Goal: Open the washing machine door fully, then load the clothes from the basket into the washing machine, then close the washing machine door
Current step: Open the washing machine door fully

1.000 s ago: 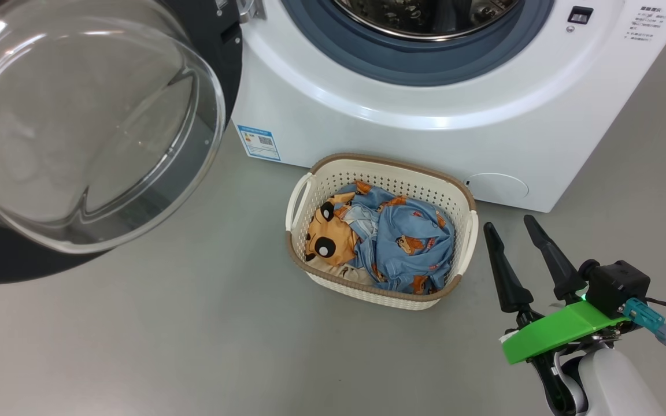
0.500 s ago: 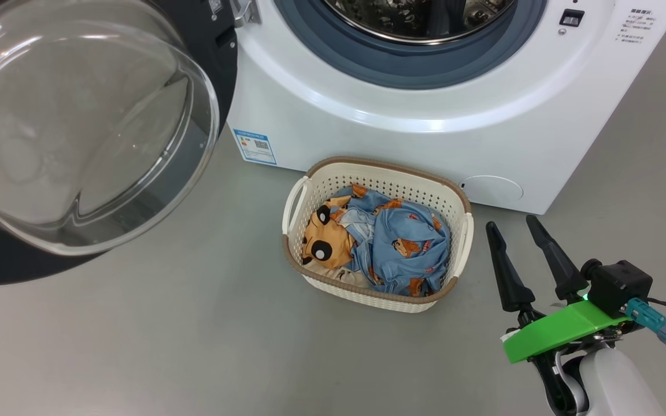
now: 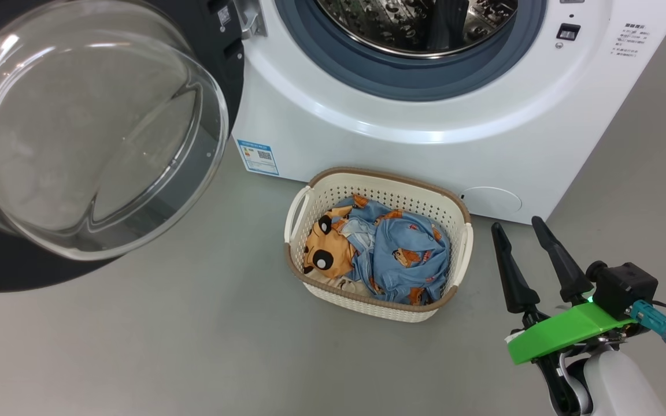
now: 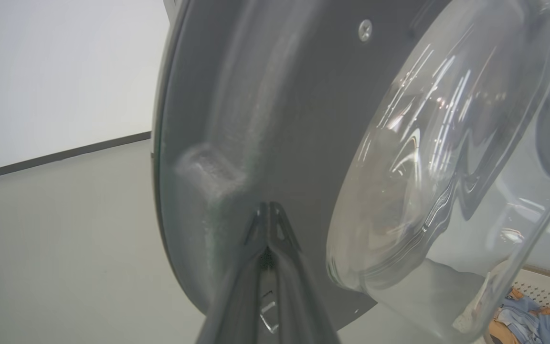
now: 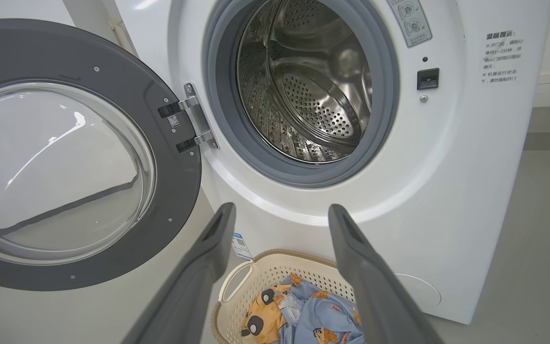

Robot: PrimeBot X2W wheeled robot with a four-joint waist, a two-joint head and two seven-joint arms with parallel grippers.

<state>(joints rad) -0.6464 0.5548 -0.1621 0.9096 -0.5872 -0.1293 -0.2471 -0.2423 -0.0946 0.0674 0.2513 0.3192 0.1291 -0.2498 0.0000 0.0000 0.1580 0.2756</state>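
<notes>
The washing machine door (image 3: 78, 144) stands wide open at left. The clothes (image 3: 393, 257) fill the basket (image 3: 380, 175) on the floor, just before the washing machine (image 3: 425, 144). The right gripper (image 3: 515, 223), jaws spread wide, hovers just right of the basket. The left gripper (image 4: 268, 212), pinched together, points at the door's dark inner rim, perhaps touching it.

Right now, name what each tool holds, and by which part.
Nothing: left tool shut, empty, at the round black glass-windowed door; right tool open, empty.
</notes>
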